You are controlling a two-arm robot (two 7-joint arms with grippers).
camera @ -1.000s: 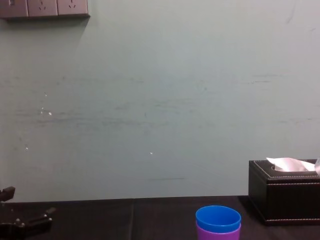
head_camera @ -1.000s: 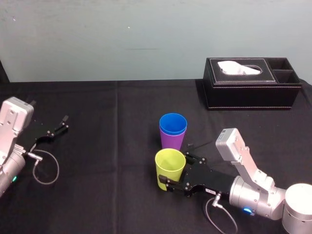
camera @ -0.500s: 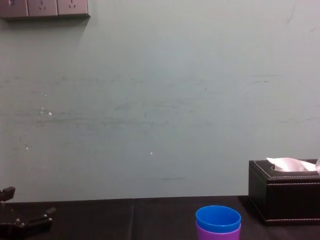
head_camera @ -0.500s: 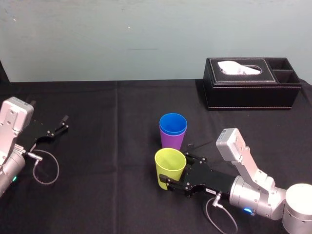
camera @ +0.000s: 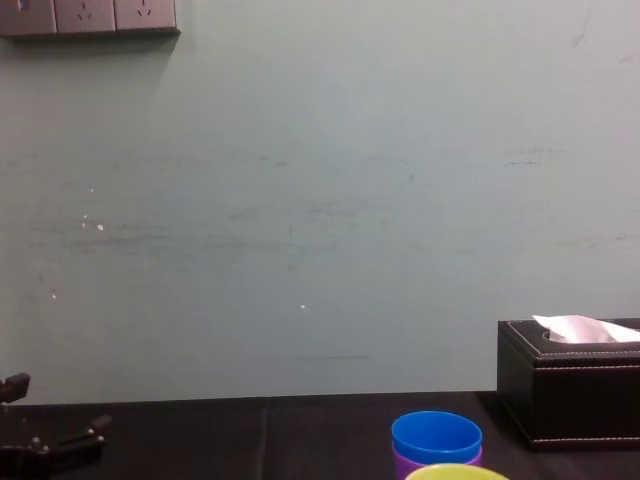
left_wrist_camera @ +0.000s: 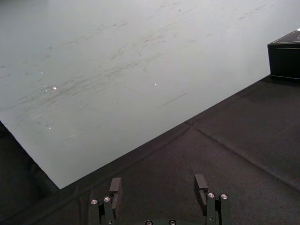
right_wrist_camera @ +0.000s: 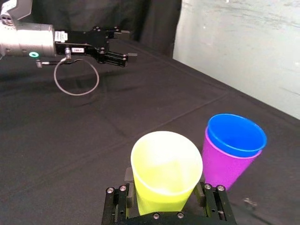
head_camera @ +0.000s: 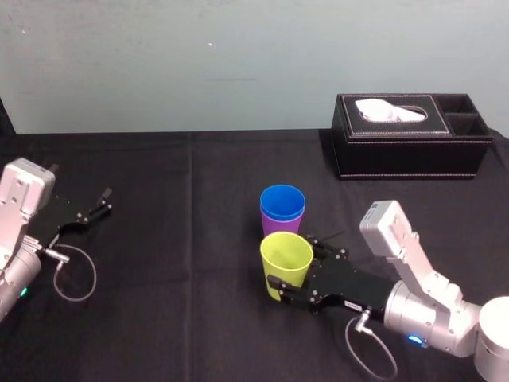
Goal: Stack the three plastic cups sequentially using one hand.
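Observation:
The blue cup [head_camera: 282,201] sits nested in the purple cup [head_camera: 280,228] at the middle of the black table; both show in the right wrist view as blue cup [right_wrist_camera: 236,135] and purple cup [right_wrist_camera: 222,166]. Just in front of them my right gripper [head_camera: 296,267] is shut on the yellow-green cup [head_camera: 286,261], one finger on each side of its lower wall [right_wrist_camera: 166,171]. The cup is upright and raised off the cloth, and its rim [camera: 455,473] peeks into the chest view beside the blue cup [camera: 436,437]. My left gripper [head_camera: 102,200] rests open at the far left.
A black tissue box [head_camera: 409,135] stands at the back right, well behind the cups. A cable loop [head_camera: 75,278] lies by the left arm. Black cloth [head_camera: 183,239] covers the table, with open room between the left gripper and the cups.
My right gripper has closed on the yellow-green cup and raised it, shifting slightly right and toward the blue and purple pair. The left arm has not moved.

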